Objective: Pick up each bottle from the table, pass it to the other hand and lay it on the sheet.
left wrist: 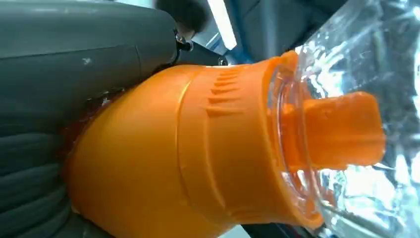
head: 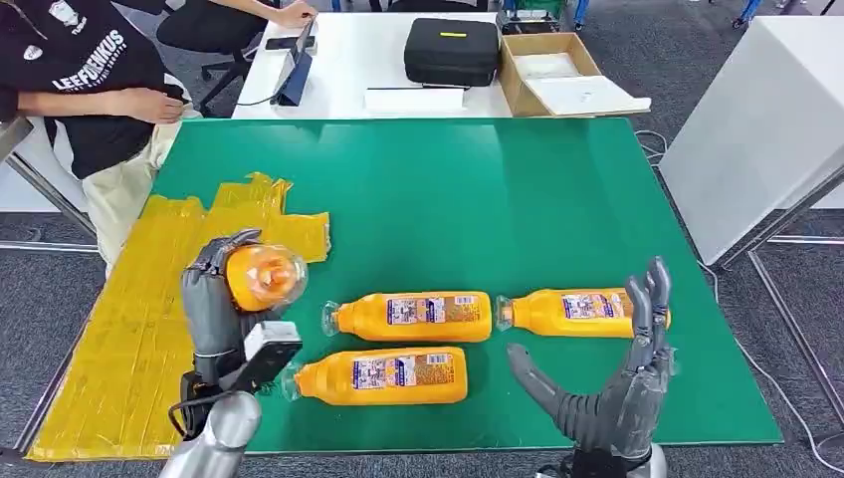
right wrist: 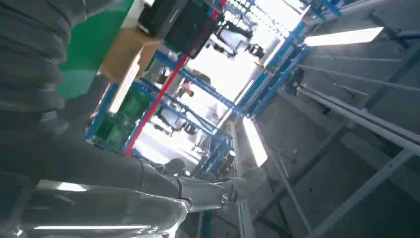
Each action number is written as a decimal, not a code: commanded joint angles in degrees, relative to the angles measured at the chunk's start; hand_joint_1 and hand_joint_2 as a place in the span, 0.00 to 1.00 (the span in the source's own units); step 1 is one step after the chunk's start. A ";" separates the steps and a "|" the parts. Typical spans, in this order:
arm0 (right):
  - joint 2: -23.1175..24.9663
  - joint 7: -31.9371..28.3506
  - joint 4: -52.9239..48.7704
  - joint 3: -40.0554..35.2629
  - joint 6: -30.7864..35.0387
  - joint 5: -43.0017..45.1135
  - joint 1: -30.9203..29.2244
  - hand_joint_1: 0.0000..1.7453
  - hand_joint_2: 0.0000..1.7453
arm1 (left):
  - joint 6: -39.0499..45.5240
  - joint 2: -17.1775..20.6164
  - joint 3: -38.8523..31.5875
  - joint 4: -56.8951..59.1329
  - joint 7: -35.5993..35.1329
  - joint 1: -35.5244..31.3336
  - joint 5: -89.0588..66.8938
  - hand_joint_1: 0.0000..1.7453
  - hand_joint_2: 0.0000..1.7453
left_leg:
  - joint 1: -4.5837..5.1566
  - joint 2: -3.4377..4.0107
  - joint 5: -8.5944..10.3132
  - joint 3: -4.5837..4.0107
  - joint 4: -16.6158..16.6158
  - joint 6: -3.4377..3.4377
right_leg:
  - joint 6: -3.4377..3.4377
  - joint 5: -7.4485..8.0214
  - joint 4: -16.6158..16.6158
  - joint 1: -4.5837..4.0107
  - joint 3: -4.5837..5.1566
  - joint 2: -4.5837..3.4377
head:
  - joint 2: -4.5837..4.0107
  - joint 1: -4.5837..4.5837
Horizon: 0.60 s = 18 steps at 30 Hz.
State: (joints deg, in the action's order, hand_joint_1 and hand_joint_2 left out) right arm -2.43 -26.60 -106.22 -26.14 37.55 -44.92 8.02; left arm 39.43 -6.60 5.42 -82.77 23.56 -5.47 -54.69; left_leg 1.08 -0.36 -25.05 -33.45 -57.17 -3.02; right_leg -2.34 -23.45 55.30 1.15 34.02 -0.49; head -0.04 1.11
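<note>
Head view: the left hand grips an orange bottle upright, cap toward the camera, likely poised just beside the yellow sheet for laying down. The right hand stands open and empty, fingers raised; three bottles lie between the hands.

Left wrist view: the bottle's ribbed orange shoulder and clear cap sit against the fingers.

Right wrist view: the thumb juts free.

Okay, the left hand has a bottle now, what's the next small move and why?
Probably carry it sideways over the yellow sheet and lower it. The left hand grips the orange bottle just beside the sheet's edge, while the right hand is open and apart, so the pass looks done. Three bottles remain on the green table.
</note>
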 commanded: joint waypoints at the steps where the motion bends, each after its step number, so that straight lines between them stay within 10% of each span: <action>1: 1.22 0.82 3.29 5.33 2.45 -2.29 -0.21 0.00 1.00 | 0.57 -3.12 -10.32 11.10 -3.54 -2.25 -27.80 1.00 1.00 | -0.07 0.03 -0.05 0.29 0.10 0.24 | 0.14 -0.03 -0.14 -0.07 -0.32 0.03 | 0.02 -0.02; 18: -0.38 2.80 7.62 2.93 2.45 -2.86 -3.45 0.00 1.00 | 0.57 7.10 -2.01 34.51 -26.60 -8.71 -35.31 1.00 1.00 | -0.10 0.04 -0.03 0.29 0.12 0.24 | 0.14 -0.02 -0.16 -0.10 -0.29 0.04 | 0.02 -0.02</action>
State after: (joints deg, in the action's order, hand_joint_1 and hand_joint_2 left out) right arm -1.95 -24.87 -104.04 -22.64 37.55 -47.49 6.76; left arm 39.82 -2.91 2.54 -61.98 0.17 -10.11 -89.99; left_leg 1.06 -0.35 -25.04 -33.45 -57.17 -3.01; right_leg -2.34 -23.45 55.31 1.13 34.02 -0.49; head -0.02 1.09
